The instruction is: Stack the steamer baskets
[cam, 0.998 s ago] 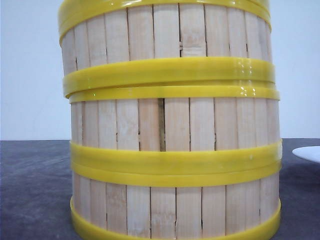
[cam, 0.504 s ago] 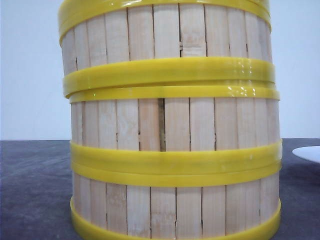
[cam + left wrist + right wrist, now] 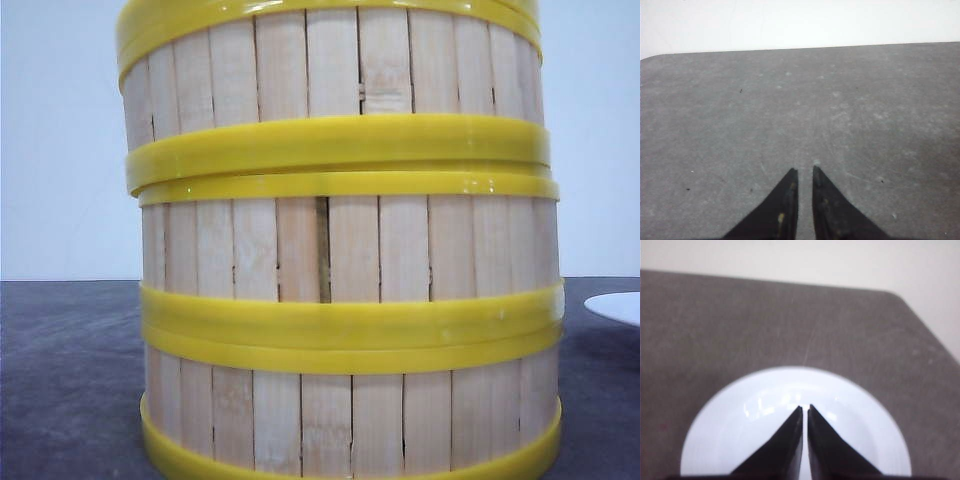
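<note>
While the three baskets (image 3: 340, 250) are standing stacked on the table (image 3: 740, 110), filling the front view, nothing is shifting between frames — the stack looks finished. Both grippers — left (image 3: 804, 172) and right (image 3: 805, 409) — are sitting pinched together, empty, the right over a white plate (image 3: 740, 430).

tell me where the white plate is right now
The plate sits on the grey table directly under the right tool; in the front view its edge shows just right of the baskets.
</note>
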### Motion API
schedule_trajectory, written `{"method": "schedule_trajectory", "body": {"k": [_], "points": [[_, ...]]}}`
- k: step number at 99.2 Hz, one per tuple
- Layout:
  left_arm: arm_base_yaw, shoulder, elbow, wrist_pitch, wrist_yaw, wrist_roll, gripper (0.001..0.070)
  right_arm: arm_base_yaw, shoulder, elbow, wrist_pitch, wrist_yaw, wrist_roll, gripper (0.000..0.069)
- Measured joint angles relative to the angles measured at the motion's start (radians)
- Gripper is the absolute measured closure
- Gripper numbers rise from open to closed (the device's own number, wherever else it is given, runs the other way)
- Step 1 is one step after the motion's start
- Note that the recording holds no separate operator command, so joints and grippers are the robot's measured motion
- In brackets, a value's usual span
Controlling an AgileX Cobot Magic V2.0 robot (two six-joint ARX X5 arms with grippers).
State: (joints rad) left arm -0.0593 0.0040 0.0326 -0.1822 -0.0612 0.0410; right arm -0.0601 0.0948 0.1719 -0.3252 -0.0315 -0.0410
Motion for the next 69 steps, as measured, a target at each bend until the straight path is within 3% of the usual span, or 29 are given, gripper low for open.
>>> {"method": "schedule_trajectory", "body": {"k": [37,69], "points": [[0.0,0.0,0.0,0.0,0.0,0.0,0.0684,0.0,-0.074,-0.155,0.16,0.0,0.004,0.068],[0.0,0.0,0.0,0.0,0.0,0.0,0.0684,0.0,-0.09,-0.158,0.223,0.002,0.004,0.068]]}}
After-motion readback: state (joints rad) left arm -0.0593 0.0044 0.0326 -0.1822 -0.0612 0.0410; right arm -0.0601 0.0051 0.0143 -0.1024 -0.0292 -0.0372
